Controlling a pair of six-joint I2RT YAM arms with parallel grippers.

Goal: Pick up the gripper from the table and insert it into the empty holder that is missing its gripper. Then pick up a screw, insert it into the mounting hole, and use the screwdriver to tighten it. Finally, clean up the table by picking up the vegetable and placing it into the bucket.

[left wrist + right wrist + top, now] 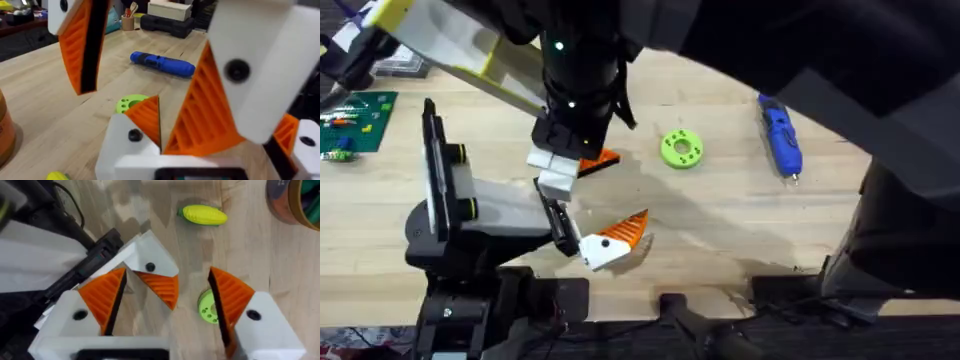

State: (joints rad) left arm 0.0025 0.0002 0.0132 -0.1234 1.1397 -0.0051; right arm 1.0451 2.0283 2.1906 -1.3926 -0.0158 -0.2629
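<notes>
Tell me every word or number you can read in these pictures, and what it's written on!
There are none I can read.
The green circuit board at the table's far left has small white markings, too small to read.
The screwdriver, the green disc, the gripper and the vegetable show no writing.

Bare tabletop (720, 215) between green disc (681, 149) and screwdriver (780, 135); holder (445, 190) blocks left

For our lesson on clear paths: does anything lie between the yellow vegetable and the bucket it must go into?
Nothing visible does. In the right wrist view the vegetable lies close to the bucket, with bare table between them. The green disc lies off that line.
</notes>
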